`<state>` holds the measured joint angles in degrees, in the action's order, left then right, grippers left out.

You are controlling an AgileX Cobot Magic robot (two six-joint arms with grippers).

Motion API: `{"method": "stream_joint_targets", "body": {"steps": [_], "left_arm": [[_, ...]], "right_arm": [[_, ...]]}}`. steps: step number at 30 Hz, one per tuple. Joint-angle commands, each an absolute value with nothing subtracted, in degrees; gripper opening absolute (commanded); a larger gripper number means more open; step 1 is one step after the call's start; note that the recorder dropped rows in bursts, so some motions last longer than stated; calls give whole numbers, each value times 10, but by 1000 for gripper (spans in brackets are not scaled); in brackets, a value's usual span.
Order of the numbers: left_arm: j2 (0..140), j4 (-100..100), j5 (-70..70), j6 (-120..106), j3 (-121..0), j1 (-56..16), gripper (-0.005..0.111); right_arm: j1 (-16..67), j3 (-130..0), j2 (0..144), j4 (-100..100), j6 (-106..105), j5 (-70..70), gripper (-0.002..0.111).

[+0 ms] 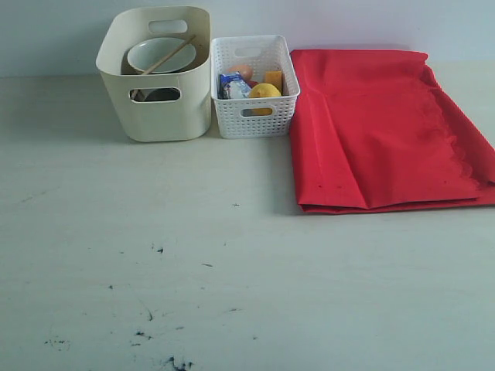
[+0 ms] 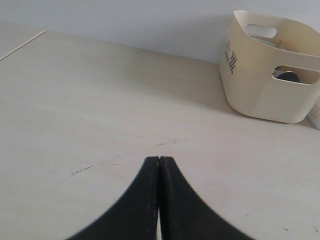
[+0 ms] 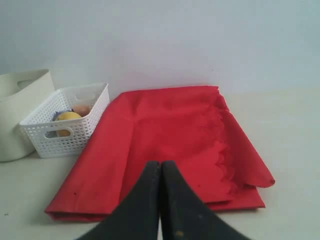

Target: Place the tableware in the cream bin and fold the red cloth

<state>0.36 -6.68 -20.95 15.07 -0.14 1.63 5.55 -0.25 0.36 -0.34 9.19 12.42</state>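
The cream bin [image 1: 158,77] stands at the back left and holds the tableware: a pale green bowl [image 1: 158,54] with wooden chopsticks [image 1: 168,54] lying across it, and something dark behind the handle cut-out. The bin's side [image 2: 265,75] also shows in the left wrist view. The red cloth [image 1: 379,127] lies folded in layers at the back right, scalloped edge on top [image 3: 220,150]. My left gripper [image 2: 159,159] is shut and empty over bare table. My right gripper [image 3: 160,163] is shut and empty, in front of the cloth. Neither arm shows in the exterior view.
A white perforated basket [image 1: 255,112] with a lemon [image 1: 264,90], a blue-and-white carton and other food sits between the bin and the cloth, also seen as the basket [image 3: 65,127] from the right wrist. The table [image 1: 232,270] has dark scuff marks near the front.
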Motion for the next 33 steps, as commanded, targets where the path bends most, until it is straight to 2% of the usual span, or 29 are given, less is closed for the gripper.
{"method": "stream_joint_targets", "body": {"steps": [1, 33], "left_arm": [[0, -70, -207, 148, 0, 17, 0], [0, -70, -207, 148, 0, 17, 0]], "right_arm": [[53, 0, 0, -11, 57, 155, 0], [53, 0, 0, 0, 57, 158, 0]]}}
